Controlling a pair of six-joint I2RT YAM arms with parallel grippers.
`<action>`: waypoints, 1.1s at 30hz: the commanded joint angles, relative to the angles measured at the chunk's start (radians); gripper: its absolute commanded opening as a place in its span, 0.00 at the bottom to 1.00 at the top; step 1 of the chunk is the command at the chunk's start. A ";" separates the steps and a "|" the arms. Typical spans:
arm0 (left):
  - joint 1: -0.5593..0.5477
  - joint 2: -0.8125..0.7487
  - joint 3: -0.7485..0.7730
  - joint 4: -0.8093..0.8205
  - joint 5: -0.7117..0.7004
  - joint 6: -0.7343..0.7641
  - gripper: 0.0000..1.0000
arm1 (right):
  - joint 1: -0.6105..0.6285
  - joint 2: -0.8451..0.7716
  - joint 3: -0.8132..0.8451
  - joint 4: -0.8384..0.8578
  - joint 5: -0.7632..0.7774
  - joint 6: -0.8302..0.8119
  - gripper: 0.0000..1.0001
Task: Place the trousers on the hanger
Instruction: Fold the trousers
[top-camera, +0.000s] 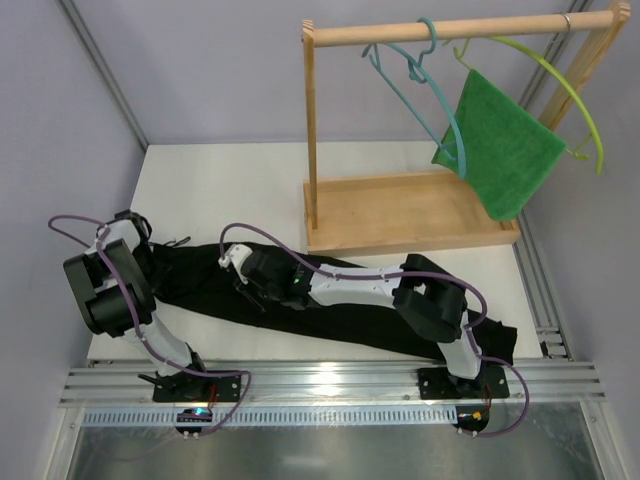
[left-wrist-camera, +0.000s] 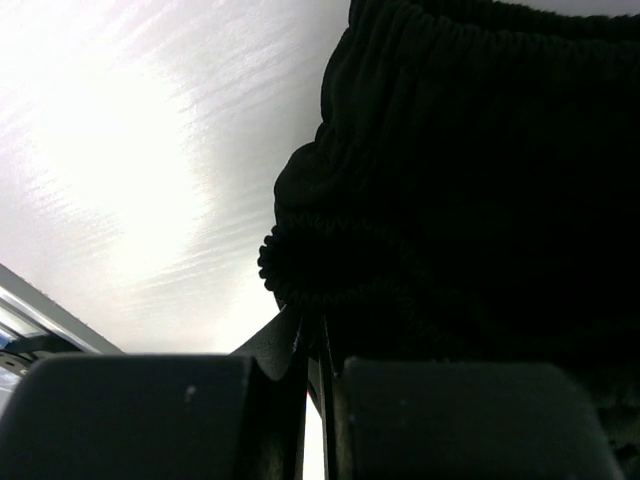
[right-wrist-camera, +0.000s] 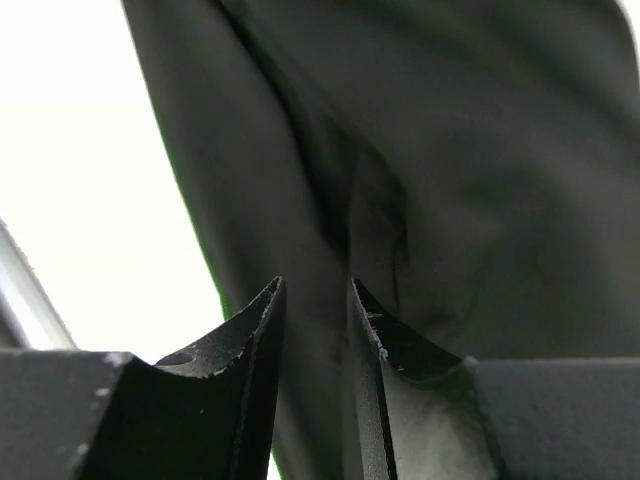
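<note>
Currently the long black fabric trousers lie across the white bench; left pincer clamps their waistband, right pincer slightly parted over them.

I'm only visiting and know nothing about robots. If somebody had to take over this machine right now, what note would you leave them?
The left gripper is shut on the waistband of the trousers, at the left of the table.
The right gripper has its fingers slightly apart over the fabric, with no clear grip.
The trousers lie along the table. The hanger hangs bare on the wooden rail.
Done: one end pinched. Left: lift the trousers and drape them over the hanger.
</note>
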 joint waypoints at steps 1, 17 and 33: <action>0.006 0.009 0.051 0.038 0.010 0.007 0.01 | -0.004 0.033 -0.022 -0.031 0.050 -0.038 0.34; 0.011 0.084 0.077 0.047 0.004 0.023 0.01 | -0.005 0.064 -0.069 -0.047 0.185 -0.066 0.35; 0.013 0.092 0.053 0.081 0.021 0.024 0.01 | -0.005 -0.028 -0.037 -0.129 0.117 -0.081 0.35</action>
